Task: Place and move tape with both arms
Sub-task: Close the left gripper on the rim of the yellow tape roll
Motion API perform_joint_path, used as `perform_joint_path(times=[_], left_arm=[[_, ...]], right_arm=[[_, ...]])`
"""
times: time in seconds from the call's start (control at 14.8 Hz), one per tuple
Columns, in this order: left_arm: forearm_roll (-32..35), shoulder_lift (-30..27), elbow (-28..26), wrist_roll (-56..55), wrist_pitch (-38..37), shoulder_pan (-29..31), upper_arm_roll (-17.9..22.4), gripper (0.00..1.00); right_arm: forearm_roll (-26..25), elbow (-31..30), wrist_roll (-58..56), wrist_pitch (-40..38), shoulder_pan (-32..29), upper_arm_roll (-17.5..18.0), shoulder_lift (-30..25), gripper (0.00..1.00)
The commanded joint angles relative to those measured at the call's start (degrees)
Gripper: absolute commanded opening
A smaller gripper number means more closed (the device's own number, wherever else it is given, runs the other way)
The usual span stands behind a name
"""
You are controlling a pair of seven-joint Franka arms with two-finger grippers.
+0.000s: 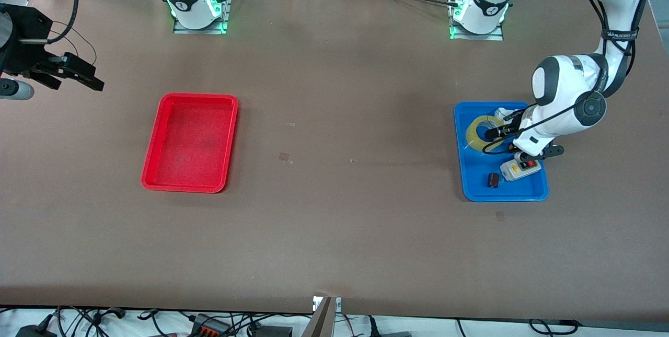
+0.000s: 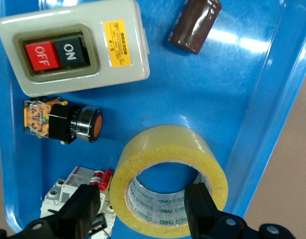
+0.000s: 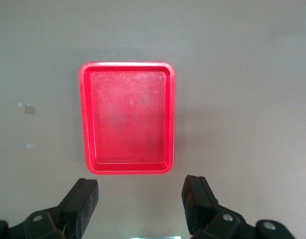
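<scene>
Here the tape (image 2: 169, 180), a wide roll of translucent yellow packing tape, lies flat in the blue tray (image 1: 473, 180) toward the left arm's end of the table. The left gripper (image 2: 143, 209) is low over the tray with its jaws spread wide: one finger is above the edge of the roll's round hole, the other is outside the roll, over a white circuit breaker (image 2: 73, 191) with red parts, so the roll's wall lies below the gap between the two fingers. Whether either finger touches the tape cannot be told.

Sharing the tray are a beige switch box (image 2: 73, 47) with a red OFF button and a black ON button, a black push button with an orange face (image 2: 68, 122) just beside it, and a dark brown cylinder (image 2: 195, 25), which in the front view lies nearer to the camera than the tape.

The right gripper (image 3: 142, 204) waits high in the air at the right arm's end of the table, jaws wide apart and holding nothing, looking down on the red tray (image 3: 127, 117). The two trays are well apart on the brown table (image 1: 334, 222).
</scene>
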Motion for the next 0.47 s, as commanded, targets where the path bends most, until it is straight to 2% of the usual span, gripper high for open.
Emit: perform_joint_path(times=[0.0, 0.41], left_arm=[[1.11, -0.97, -1.47, 5.46, 0.69, 0.56, 0.09, 1.00], [1.11, 1.31, -1.47, 6.18, 0.51, -0.31, 0.09, 1.00]], right_arm=[[0.55, -0.06, -0.86, -0.08, -0.30, 0.12, -0.29, 0.99], [0.55, 0.03, -0.86, 0.10, -0.30, 0.12, -0.20, 0.99]])
